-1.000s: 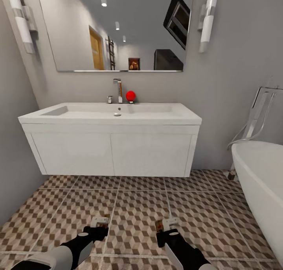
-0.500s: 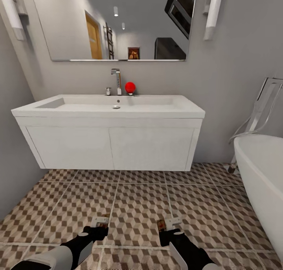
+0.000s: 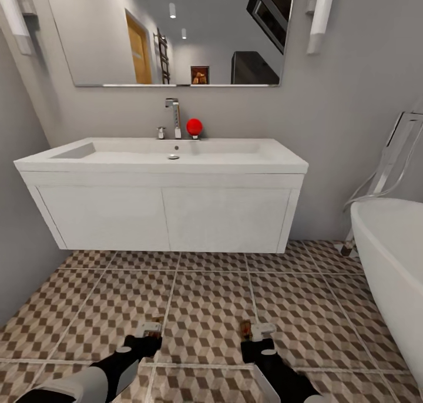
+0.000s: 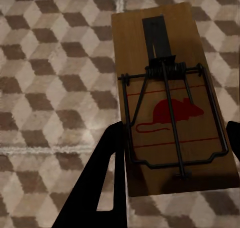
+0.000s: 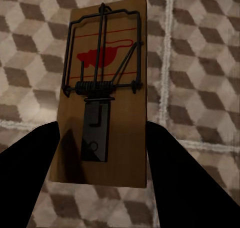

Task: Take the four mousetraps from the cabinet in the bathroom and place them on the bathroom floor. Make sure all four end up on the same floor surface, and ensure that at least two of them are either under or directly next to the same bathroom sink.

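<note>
The left gripper (image 3: 150, 332) is pinching 1 mousetrap (image 4: 172, 103) between its black fingers (image 4: 107, 178). The right gripper (image 3: 255, 335) is pinching a second mousetrap (image 5: 105, 96) the same way. Both are hanging low over the bathroom floor (image 3: 205, 297), near the robot. The sink (image 3: 161, 156) is sitting farther ahead, with the bathtub (image 3: 393, 262) at the right.

The bathtub (image 3: 393, 274) is cut off at the edge.
</note>
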Available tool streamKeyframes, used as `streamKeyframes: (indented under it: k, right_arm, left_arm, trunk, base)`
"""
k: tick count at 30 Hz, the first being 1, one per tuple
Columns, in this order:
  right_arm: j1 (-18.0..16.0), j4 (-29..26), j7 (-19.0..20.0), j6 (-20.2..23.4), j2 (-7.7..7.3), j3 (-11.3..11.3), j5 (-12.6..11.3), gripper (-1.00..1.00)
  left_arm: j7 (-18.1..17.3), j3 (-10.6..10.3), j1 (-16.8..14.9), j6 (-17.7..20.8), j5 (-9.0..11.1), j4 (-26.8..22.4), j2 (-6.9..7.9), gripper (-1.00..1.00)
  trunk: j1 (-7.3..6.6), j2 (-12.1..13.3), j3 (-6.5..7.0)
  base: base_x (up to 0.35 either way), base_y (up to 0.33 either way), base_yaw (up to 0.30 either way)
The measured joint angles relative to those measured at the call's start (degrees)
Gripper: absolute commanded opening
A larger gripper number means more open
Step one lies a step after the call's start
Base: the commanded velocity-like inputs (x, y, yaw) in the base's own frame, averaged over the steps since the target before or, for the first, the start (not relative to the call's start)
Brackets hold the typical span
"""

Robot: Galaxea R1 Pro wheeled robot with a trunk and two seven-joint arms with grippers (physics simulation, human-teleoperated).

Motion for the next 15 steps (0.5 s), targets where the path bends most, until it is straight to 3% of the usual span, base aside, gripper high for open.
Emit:
streamKeyframes:
  k: [4,7,15]
  right_arm:
    - [-0.2,2.5,-3.0,-3.0,0.40,0.1,-0.1,-1.00]
    - [-2.0,6.0,-3.9,-4.9,0.64,0.1,-0.1,-1.00]
    - [-4.4,9.0,-4.4,-9.2,1.03,0.4,0.4,-1.00]
  left_arm:
    - [0.0,0.1,0.0,-3.7,0.0,-0.6,0.37,-1.00]
    - [0.2,0.3,-0.1,-4.9,0.6,-2.7,1.49,-1.00]
    - [0.0,0.3,-0.2,-5.4,7.2,-5.8,3.81,-1.00]
  trunk:
    - [0.00,0.0,0.00]
    - [0.00,0.0,0.00]
    - [0.00,0.0,0.00]
  base:
    - [0.000,0.000,0.000]
    - [0.000,0.000,0.000]
    - [0.000,0.000,0.000]
